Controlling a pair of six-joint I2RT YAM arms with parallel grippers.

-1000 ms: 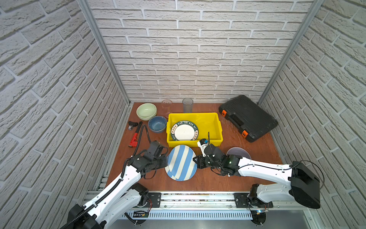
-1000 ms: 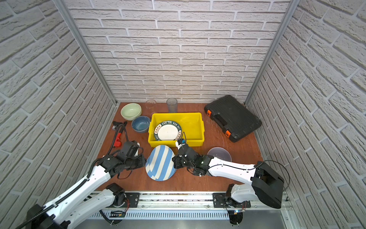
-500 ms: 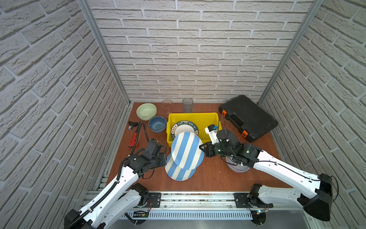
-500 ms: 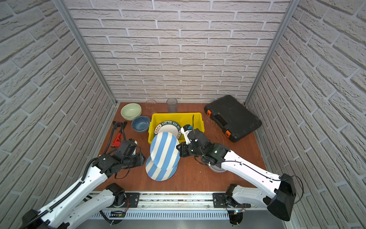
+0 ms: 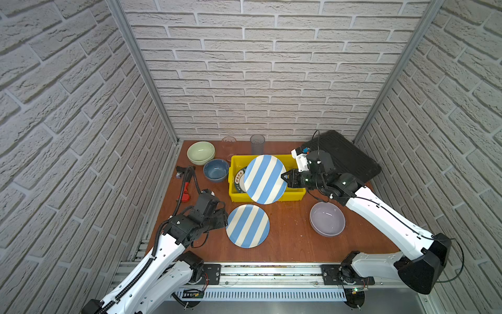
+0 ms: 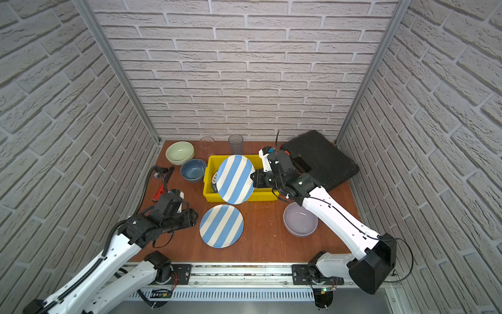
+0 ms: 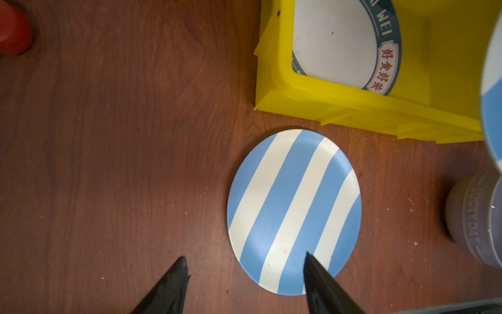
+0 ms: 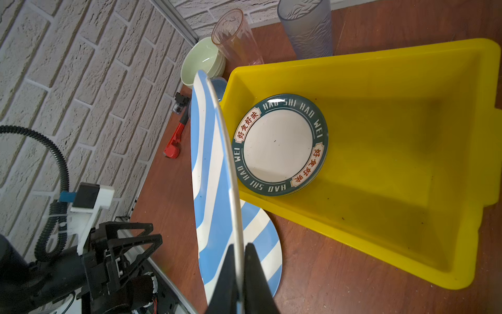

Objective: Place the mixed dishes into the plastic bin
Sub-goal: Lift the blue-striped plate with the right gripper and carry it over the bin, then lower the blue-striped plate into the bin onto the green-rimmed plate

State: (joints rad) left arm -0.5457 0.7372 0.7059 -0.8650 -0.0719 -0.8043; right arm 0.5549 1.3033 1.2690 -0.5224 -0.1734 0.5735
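- Above the bright yellow rectangular plastic tub (image 5: pixel 294 193), the right gripper (image 5: pixel 284 179) is clenched on the rim of a round blue-and-white striped plate (image 5: pixel 264 179).
- Inside the tub lies a white plate with a dark lettered rim (image 8: pixel 279 144).
- The left gripper (image 7: pixel 245 257) is spread apart, holding nothing, at the edge of a second striped plate (image 5: pixel 247 226) flat on the wooden table (image 5: pixel 288 239).

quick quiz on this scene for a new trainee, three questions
1. True or false: the right tool is shut on a striped plate.
2. What lies in the bin? A tumbler; B lettered plate; C wrench.
3. How many bowls stand on the table?

Key:
1. True.
2. B.
3. Three: green bowl, blue bowl, lavender bowl.
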